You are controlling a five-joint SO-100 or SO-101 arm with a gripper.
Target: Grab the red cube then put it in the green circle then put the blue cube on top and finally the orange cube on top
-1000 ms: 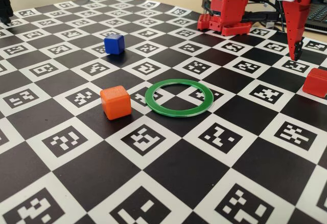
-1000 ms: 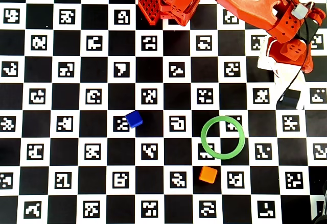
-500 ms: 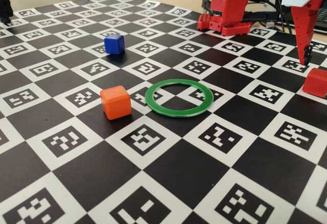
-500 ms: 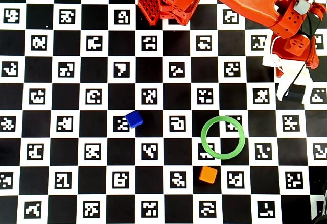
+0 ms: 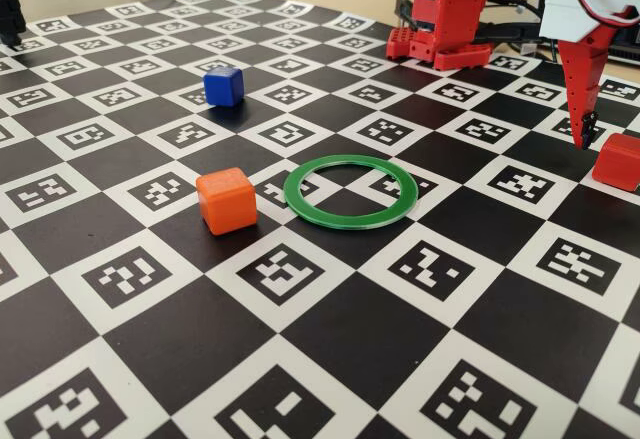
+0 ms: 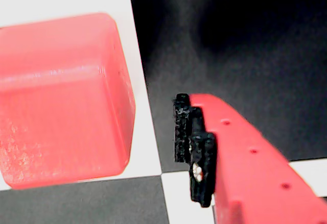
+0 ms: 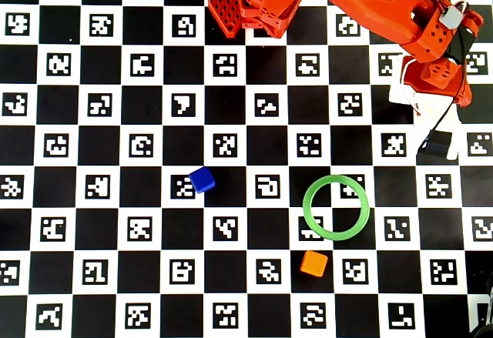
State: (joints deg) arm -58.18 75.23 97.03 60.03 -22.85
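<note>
While the arm hung over the far right of the board: the scene read as below
Gripper: the red two-finger gripper [image 5: 584, 139] pointed down, its tip just above the checkered marker board [image 5: 330, 339] in the fixed view; one red finger with a black pad [image 6: 193, 147] showed in the wrist view; whether it was released or clenched I cannot tell, and it grasped nothing
Red cube: the small matte red plastic cube [image 5: 617, 161] sat on the board just right of the gripper tip in the fixed view, apart from it; in the wrist view it [image 6: 61, 99] lay left of the finger with a strip of board between; in the overhead view the arm hid it
Green circle: the flat thin green plastic ring [image 5: 350, 191] lay well left of the gripper, nearer the camera, its centre bare
Orange cube: the small bright orange plastic cube [image 5: 226, 200] stood just left of the ring, well apart from the gripper
Blue cube: the small dark blue plastic cube [image 5: 223, 86] rested farthest from the gripper, far left
</note>
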